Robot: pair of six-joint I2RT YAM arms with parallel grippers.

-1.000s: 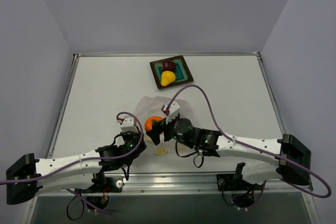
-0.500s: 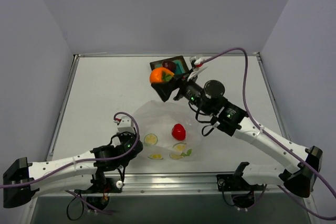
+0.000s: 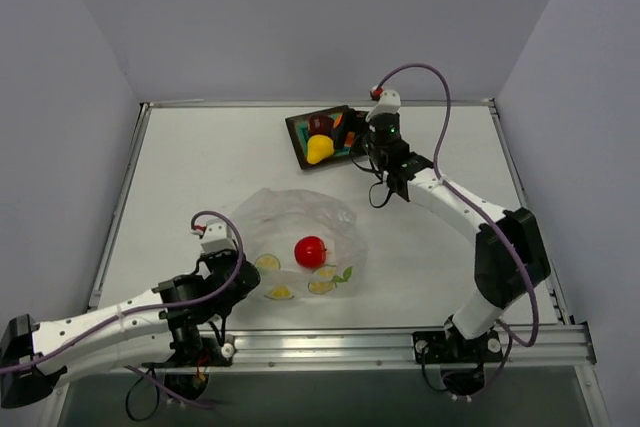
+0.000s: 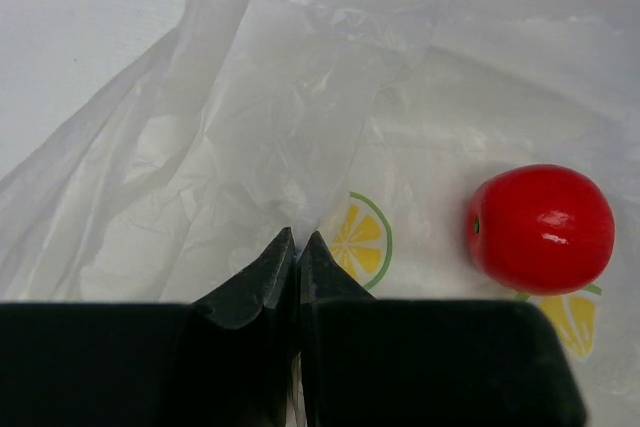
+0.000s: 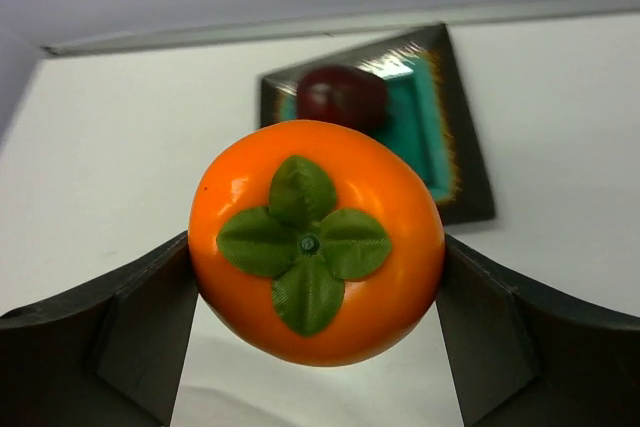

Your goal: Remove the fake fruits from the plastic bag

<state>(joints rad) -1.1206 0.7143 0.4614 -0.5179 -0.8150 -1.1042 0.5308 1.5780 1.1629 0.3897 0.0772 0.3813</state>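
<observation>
- Jaws of your right gripper (image 5: 315,287) clamp the orange fruit (image 5: 315,237) at the right edge of the plate (image 3: 298,135), at the far side of the desk (image 3: 200,167).
- Your left gripper (image 4: 297,244) has its jaws pinched tight on the bag (image 4: 250,147) film.
- Your red fruit (image 4: 540,227) sits amid the bag's lemon prints.
- Pear (image 3: 319,149) and maroon fruit (image 3: 322,125) lie on the plate.

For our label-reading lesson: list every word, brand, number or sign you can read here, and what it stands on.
No readable text anywhere.
Bag: only lemon-slice and leaf prints, no words.
Plate, red fruit, orange fruit: no lettering.
Arms: any marks are too small to read.
</observation>
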